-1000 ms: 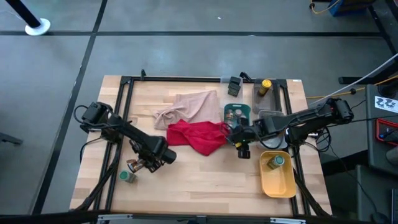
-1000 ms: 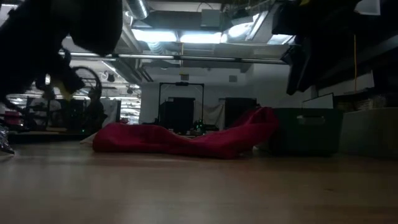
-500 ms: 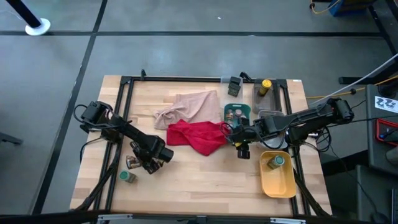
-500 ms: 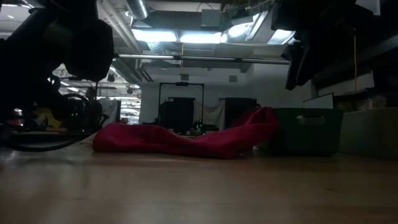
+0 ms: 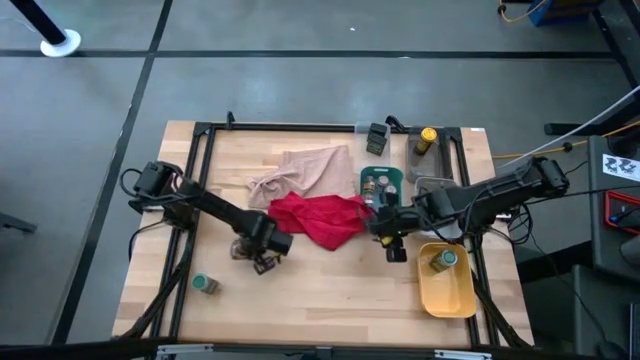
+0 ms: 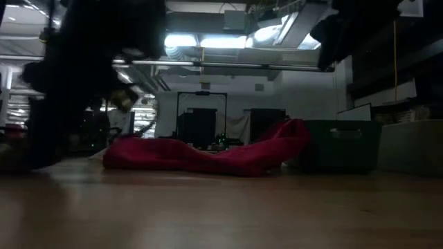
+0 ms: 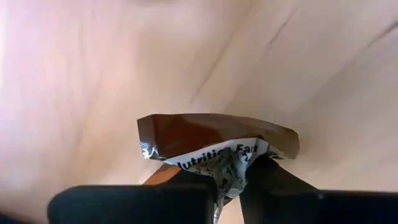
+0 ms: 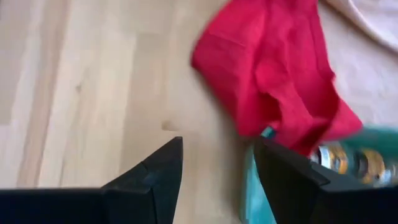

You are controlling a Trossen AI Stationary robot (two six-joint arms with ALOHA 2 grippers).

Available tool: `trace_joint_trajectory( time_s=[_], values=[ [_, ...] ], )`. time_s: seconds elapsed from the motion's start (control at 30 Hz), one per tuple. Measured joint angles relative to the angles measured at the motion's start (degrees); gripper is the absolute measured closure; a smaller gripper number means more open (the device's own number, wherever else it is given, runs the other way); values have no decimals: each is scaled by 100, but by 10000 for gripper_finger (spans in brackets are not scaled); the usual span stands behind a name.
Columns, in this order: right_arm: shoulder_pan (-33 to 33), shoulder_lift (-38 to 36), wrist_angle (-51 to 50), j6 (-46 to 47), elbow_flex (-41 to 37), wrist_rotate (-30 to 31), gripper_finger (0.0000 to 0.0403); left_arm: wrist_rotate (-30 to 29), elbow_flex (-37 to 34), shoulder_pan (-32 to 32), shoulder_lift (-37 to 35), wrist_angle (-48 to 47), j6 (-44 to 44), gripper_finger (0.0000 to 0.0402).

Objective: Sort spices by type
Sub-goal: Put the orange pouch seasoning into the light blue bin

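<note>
My left gripper point(image 5: 262, 263) is shut on a crinkly brown sachet point(image 7: 214, 140) with a white label, on the bare table just left of the red cloth point(image 5: 318, 218). My right gripper point(image 8: 217, 146) is open and empty. It hovers at the red cloth's right end point(image 5: 376, 222), beside the teal tray point(image 5: 380, 172), which holds small jars. A green-lidded jar point(image 5: 205, 284) stands on the table near the front left. Another jar point(image 5: 443, 260) stands in the yellow tray point(image 5: 448, 295). A yellow-capped bottle point(image 5: 426, 138) is at the far right. My left gripper pinches the sachet's white-labelled crumpled end point(image 7: 229, 176) between its two fingers. The fingers come from above, pointing down. The sachet is still down at the table, and its brown end sticks out beyond the fingertips.
A beige cloth point(image 5: 300, 172) lies behind the red one. A clear tray point(image 5: 438, 186) sits right of the teal tray. A black frame point(image 5: 300, 127) runs along the table's far and side edges. Bare wood point(image 5: 330, 290) lies at the front middle.
My left gripper has gone from the front left, beside the green-lidded jar, a little toward the table's right and down, and has closed on the sachet. The jar has stayed where it was.
</note>
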Motion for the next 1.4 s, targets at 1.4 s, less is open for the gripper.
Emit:
trace_joint_trajectory(
  time_s=[1.4],
  values=[
    [1191,468,3100,-4709,0,1403,205,140,791,689,-120,6552,2029,375]
  ],
)
